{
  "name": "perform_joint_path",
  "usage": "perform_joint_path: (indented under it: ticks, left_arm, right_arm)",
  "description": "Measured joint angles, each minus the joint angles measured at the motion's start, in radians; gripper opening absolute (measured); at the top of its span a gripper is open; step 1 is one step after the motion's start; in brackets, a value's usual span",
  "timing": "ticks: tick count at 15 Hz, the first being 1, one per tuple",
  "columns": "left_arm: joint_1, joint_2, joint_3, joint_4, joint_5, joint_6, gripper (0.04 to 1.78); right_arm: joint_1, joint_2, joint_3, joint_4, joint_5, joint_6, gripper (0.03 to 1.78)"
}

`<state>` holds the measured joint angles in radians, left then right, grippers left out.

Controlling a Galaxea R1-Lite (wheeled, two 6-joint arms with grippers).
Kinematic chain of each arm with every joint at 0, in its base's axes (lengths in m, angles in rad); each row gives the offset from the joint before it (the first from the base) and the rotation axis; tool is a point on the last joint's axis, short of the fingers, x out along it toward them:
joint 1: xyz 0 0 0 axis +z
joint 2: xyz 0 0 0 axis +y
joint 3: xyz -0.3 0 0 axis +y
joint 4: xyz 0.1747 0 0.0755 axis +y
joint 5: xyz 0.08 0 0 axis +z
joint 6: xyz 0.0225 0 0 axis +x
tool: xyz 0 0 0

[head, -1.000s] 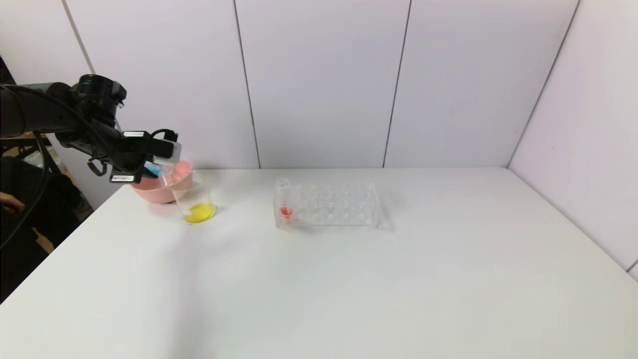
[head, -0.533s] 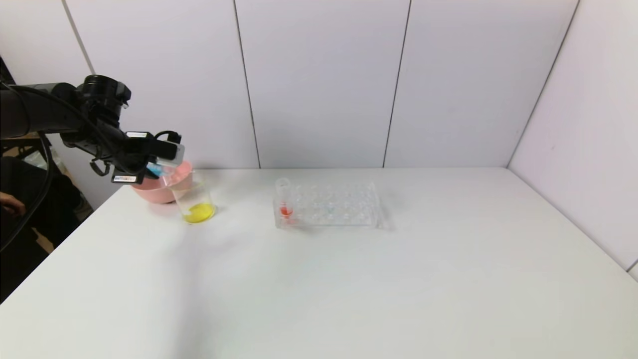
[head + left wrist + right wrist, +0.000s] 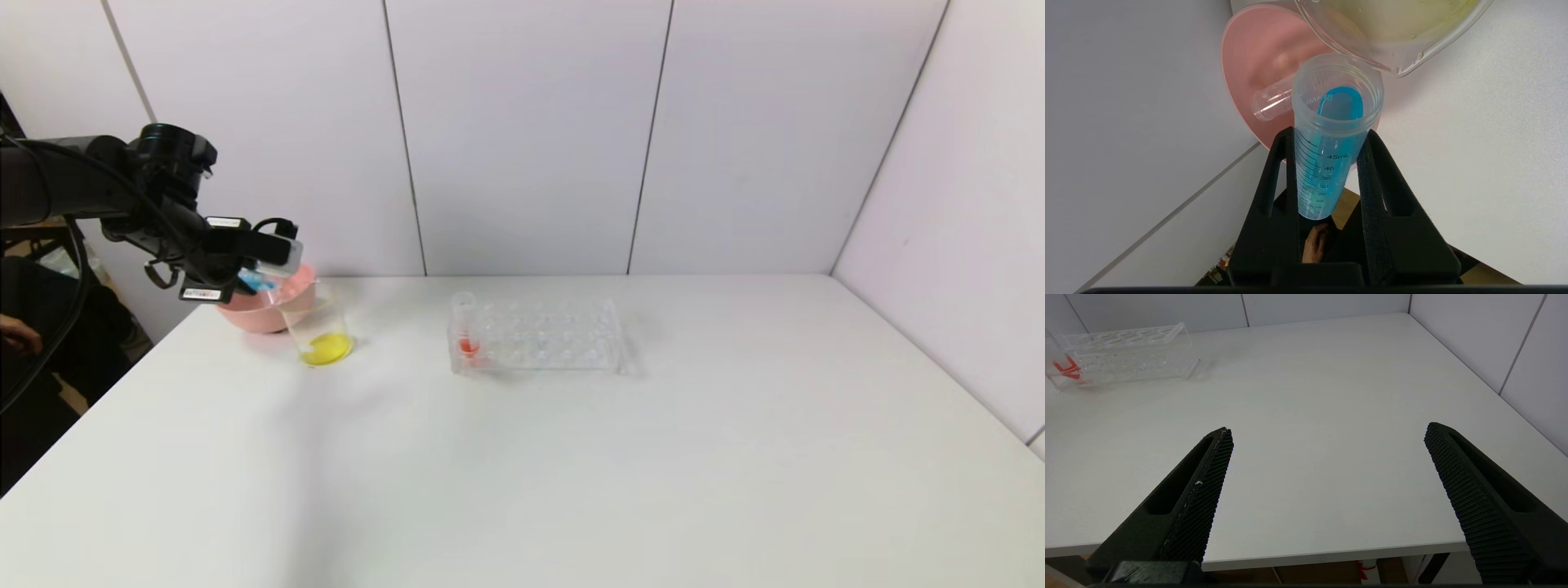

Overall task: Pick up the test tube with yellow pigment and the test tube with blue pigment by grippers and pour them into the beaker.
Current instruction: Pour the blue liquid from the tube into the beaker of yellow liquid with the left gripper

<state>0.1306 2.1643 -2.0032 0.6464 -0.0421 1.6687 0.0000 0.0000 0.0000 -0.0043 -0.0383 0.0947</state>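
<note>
My left gripper [image 3: 263, 276] [image 3: 1329, 134] is shut on the test tube with blue pigment [image 3: 255, 282] [image 3: 1337, 102]. The tube is tilted, its open mouth close beside the pouring lip of the beaker [image 3: 317, 322] [image 3: 1396, 45]. Blue liquid lies along the tube up to near its mouth. The beaker stands on the table in front of the pink bowl [image 3: 265, 306] and holds yellow liquid at its bottom. No tube with yellow pigment shows; an empty clear tube [image 3: 1269, 104] lies in the pink bowl [image 3: 1253, 61]. My right gripper [image 3: 1327, 430] is open and empty above the table's front edge.
A clear many-holed rack [image 3: 539, 335] [image 3: 1126, 355] stands mid-table, with a red-orange-liquid tube [image 3: 467, 327] at its left end. The table's left edge runs close by the bowl and my left arm. White walls close the back and the right.
My left gripper has held still with the blue tube, staying at the beaker's rim. The beaker's liquid is still yellow. Nothing moved.
</note>
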Motion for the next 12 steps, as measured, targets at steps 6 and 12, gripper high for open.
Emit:
perform_joint_path:
  ticks: [6,12]
  left_arm:
    - [-0.004,-0.001,0.0,-0.003,0.001,0.002,0.44]
    - [-0.026,-0.002,0.0,-0.018,0.053,0.001,0.44]
  right_arm:
    - [0.0,0.0,0.0,0.0,0.0,0.0,1.71]
    - [0.0,0.0,0.0,0.0,0.0,0.0,1.71]
